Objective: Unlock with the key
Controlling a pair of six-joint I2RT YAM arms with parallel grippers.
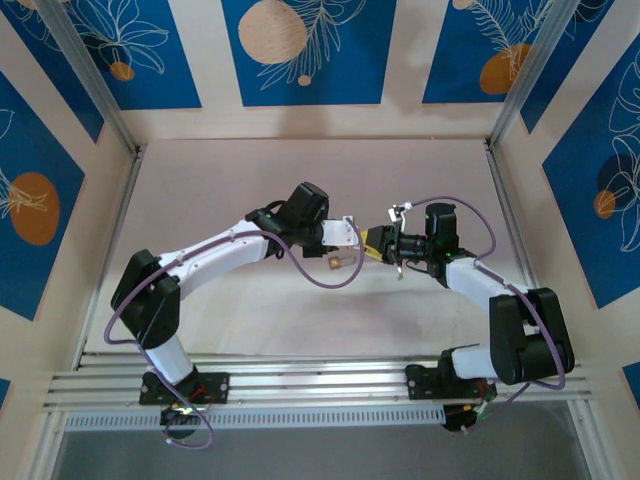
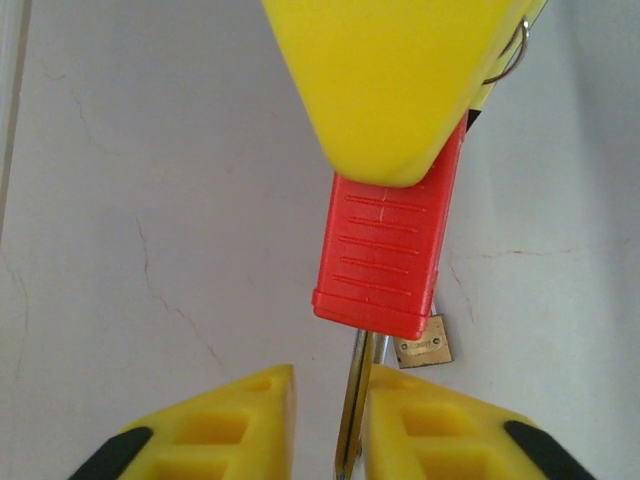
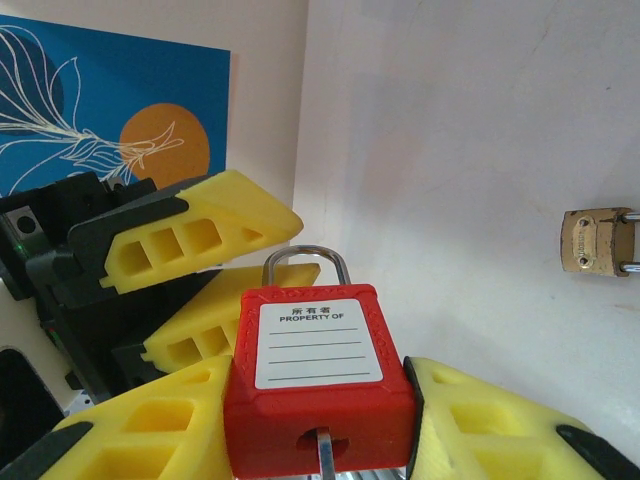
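A red padlock [image 3: 318, 400] with a white "PROPERTY OF" label is clamped by its body between the yellow fingers of my right gripper [image 3: 320, 405], held above the table. A metal key [image 3: 323, 452] sits in its keyhole, which faces the right wrist camera; its ring [image 2: 512, 55] shows behind the finger. The steel shackle [image 2: 352, 400] points at my left gripper [image 2: 330, 390]. Its jaws stand narrowly apart around the shackle: the right finger [image 2: 440, 420] touches it and a gap is left to the left finger [image 2: 235, 420]. The two grippers meet at mid-table [image 1: 360, 238].
A small brass padlock [image 2: 422, 345] lies on the white table below the grippers, also seen in the right wrist view [image 3: 595, 240] and from above [image 1: 340, 262]. Blue patterned walls [image 1: 300, 50] and metal rails enclose the table.
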